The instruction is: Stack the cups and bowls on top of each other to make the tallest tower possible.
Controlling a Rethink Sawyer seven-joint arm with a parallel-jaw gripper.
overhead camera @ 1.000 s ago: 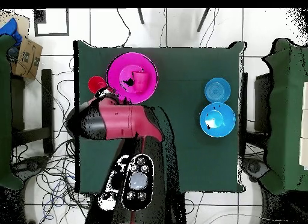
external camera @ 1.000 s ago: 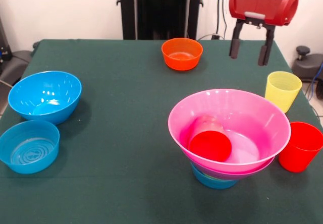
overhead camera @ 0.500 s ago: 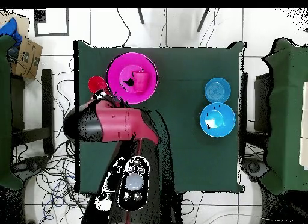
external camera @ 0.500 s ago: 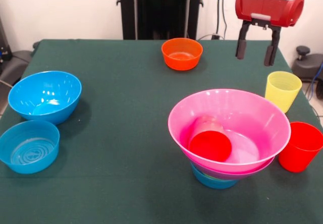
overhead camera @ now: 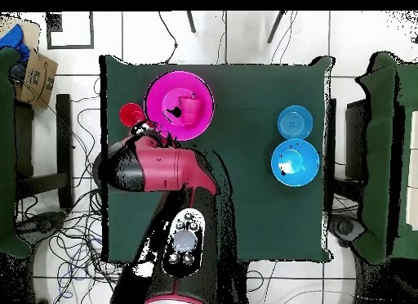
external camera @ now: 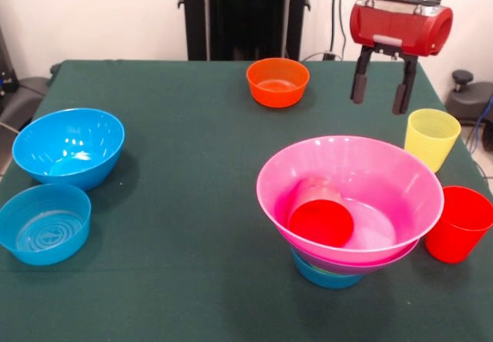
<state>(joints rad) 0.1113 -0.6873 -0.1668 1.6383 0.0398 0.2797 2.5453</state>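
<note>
Two blue bowls (external camera: 68, 146) sit at left, an orange bowl (external camera: 277, 81) farther back; the tower (external camera: 348, 203), a pink bowl holding a red cup (external camera: 320, 220), stands beside the gripper (external camera: 380, 89), fingers parted and empty, above the yellow cup (external camera: 431, 138).

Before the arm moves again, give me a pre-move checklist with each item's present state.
1. Gripper open and empty: ok, its two fingers hang apart with nothing between them.
2. Yellow plastic tumbler upright, mouth up: ok.
3. Gripper over that tumbler: not quite, it hangs above and slightly left of it.
4. Red plastic tumbler seated upright in the wide pink plastic bowl: not ok, it lies tipped on its side.
5. Pink bowl level on the bowls beneath it: ok.
</note>
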